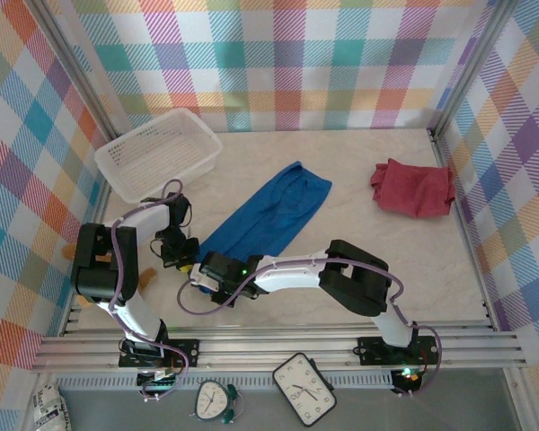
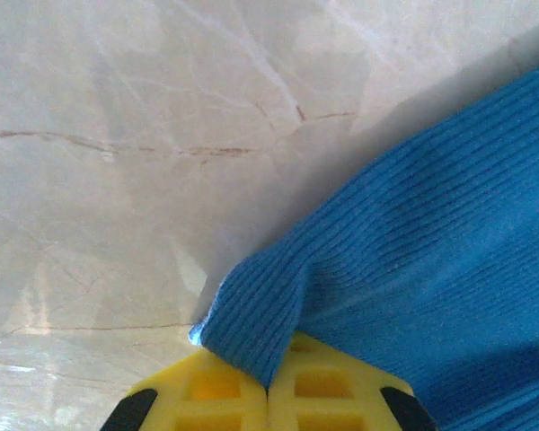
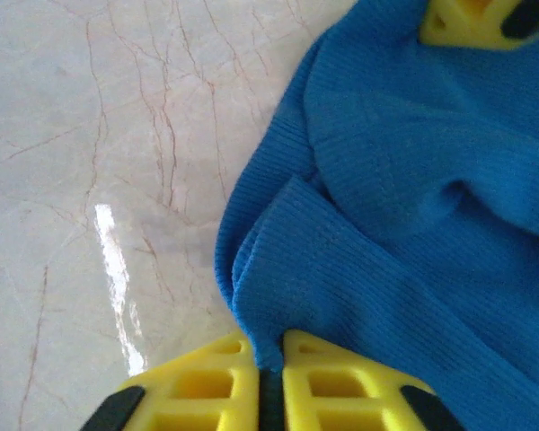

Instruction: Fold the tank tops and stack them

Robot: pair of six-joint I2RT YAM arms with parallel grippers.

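Here, on a pale marble-patterned table point(image 1: 368, 242), the blue tank top point(image 1: 274, 215) lies stretched in a long diagonal band, its far end toward the back of the table and its near end down between the two arms. The left gripper point(image 1: 185, 265) sits at that near end; in the left wrist view its yellow fingers point(image 2: 216, 391) are pressed together on a bunched fold of the ribbed blue cloth point(image 2: 431, 260), with the left gripper point(image 2: 268, 382) pinching the fabric's edge just above the tabletop. The right gripper point(image 1: 203, 277) reaches across from the other side to a spot just beside it; in the right wrist view the right gripper point(image 3: 269, 373) has its fingers closed on another fold of the same top point(image 3: 413, 233), and a yellow finger of the left gripper point(image 3: 485, 22) shows at the upper corner, resting on the cloth. A dark red tank top lies crumpled in a heap near the back right corner, well apart from the blue one. A white mesh basket point(image 1: 157, 153) stands at the back left.
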